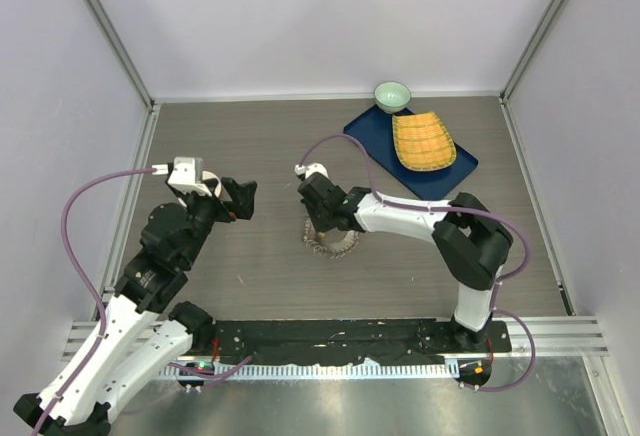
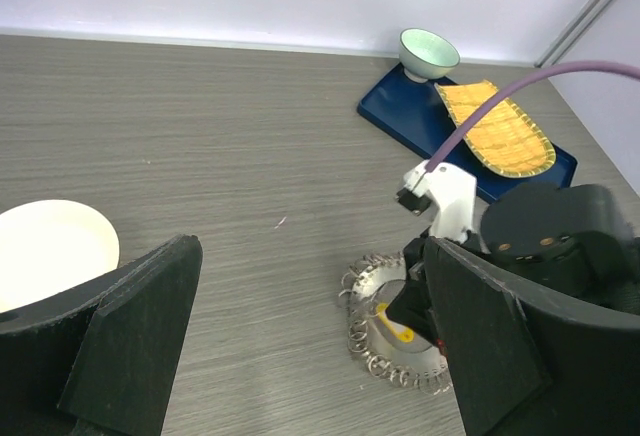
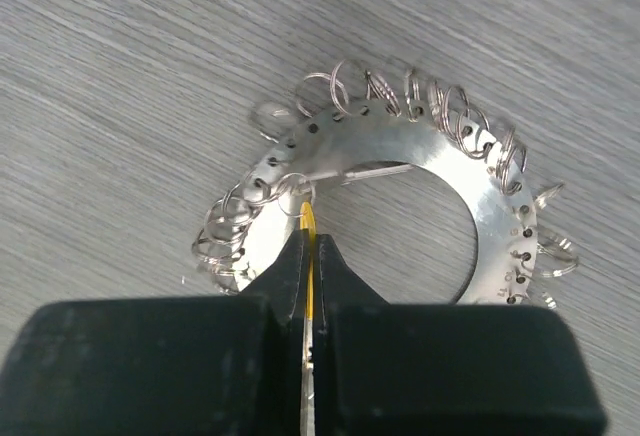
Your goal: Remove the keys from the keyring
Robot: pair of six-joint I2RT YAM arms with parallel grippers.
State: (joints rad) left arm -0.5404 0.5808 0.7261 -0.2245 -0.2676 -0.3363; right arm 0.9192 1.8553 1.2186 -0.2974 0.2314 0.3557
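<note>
The keyring (image 3: 400,141) is a flat silver ring with holes round its rim, fringed with small wire loops, and it lies flat on the table (image 1: 330,244). My right gripper (image 3: 310,256) is shut on a thin yellow-edged key (image 3: 308,228) that hangs from a wire loop at the ring's inner left edge. In the left wrist view the keyring (image 2: 372,286) and the yellow key (image 2: 397,331) show under the right gripper (image 2: 415,308). My left gripper (image 2: 310,356) is open and empty. It hovers to the left of the ring (image 1: 243,199).
A blue tray (image 1: 372,134) at the back right carries a yellow woven mat (image 1: 423,141). A small green bowl (image 1: 392,95) stands behind it. A white bowl (image 2: 45,246) shows at the left of the left wrist view. Walls enclose the table.
</note>
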